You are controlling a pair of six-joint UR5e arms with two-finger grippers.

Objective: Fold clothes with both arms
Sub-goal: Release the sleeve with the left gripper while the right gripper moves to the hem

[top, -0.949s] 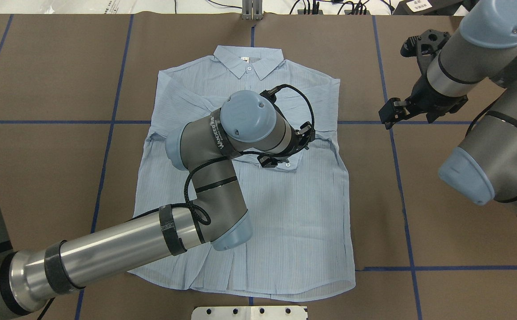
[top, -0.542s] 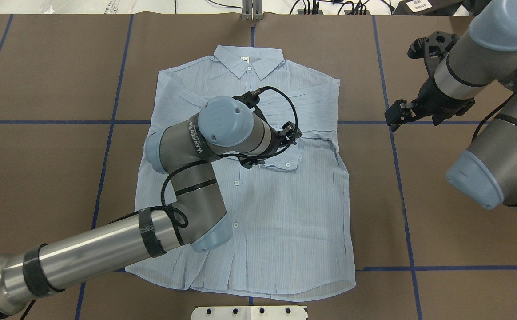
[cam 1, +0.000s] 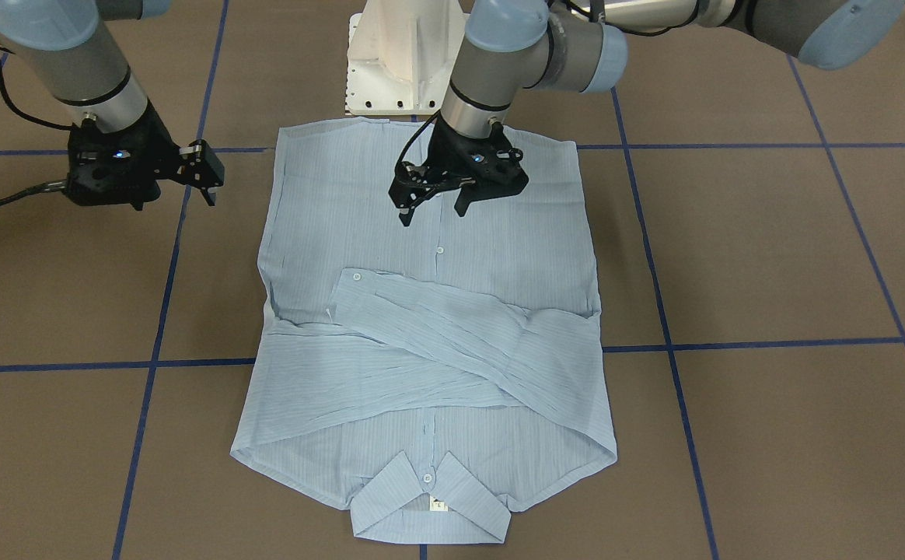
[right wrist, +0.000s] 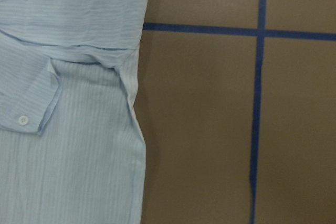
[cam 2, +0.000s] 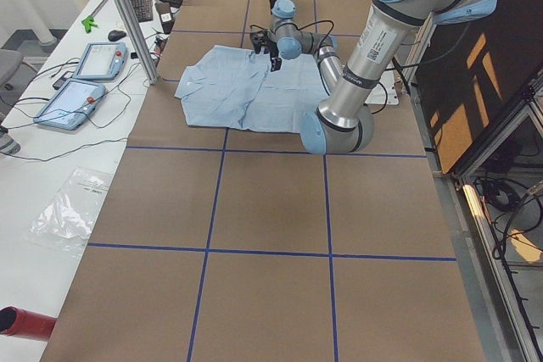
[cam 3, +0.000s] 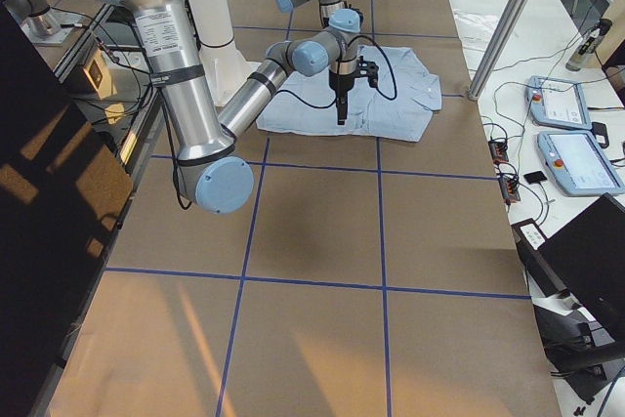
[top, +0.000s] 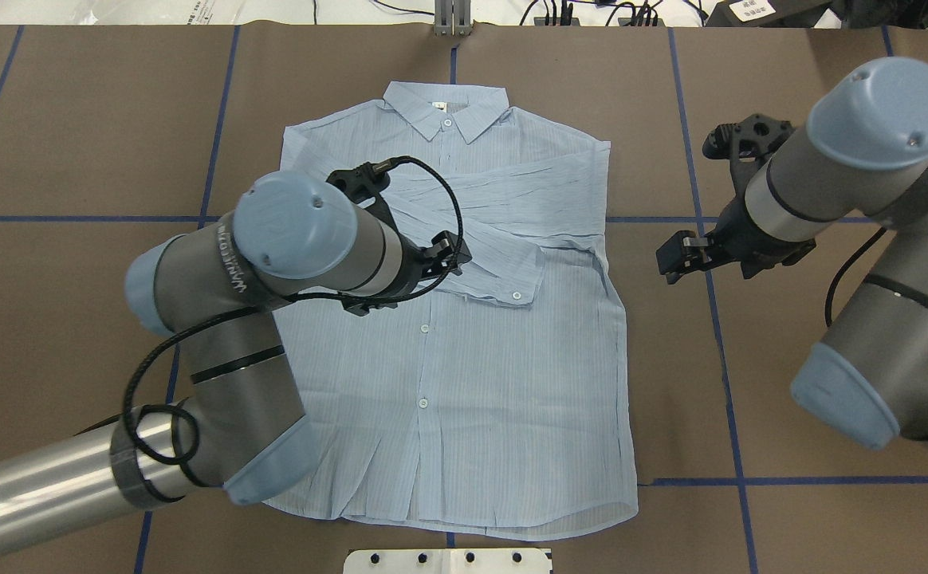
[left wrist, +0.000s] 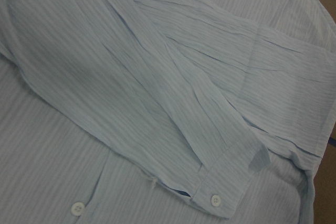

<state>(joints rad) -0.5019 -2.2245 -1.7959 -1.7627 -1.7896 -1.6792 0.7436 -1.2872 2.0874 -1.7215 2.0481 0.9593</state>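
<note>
Brown table (top: pixel 73 119) — shirt (top: pixel 496 383), neck label (cam 1: pixel 438 505)

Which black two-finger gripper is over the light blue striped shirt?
The left gripper, above the shirt's buttoned front; the right gripper is off its edge, over the brown table.

Shirt (top: pixel 512 383): light blue, fine stripes, buttoned. It lies flat and front-up on the table (top: pixel 73 119), collar (top: pixel 446 108) away from the robot, hem nearest it. Both sleeves (top: pixel 504 215) are folded in and crossed over the chest, with a buttoned cuff (top: pixel 512 283) on top.

Left arm (top: pixel 296 239) reaches over the shirt. Left gripper (cam 1: pixel 432 210) hangs above the button line, jaws apart, empty.

Right arm (top: pixel 831 183): right gripper (top: pixel 679 259) sits just off the shirt's side edge, over the table. Jaws open, empty.
</note>
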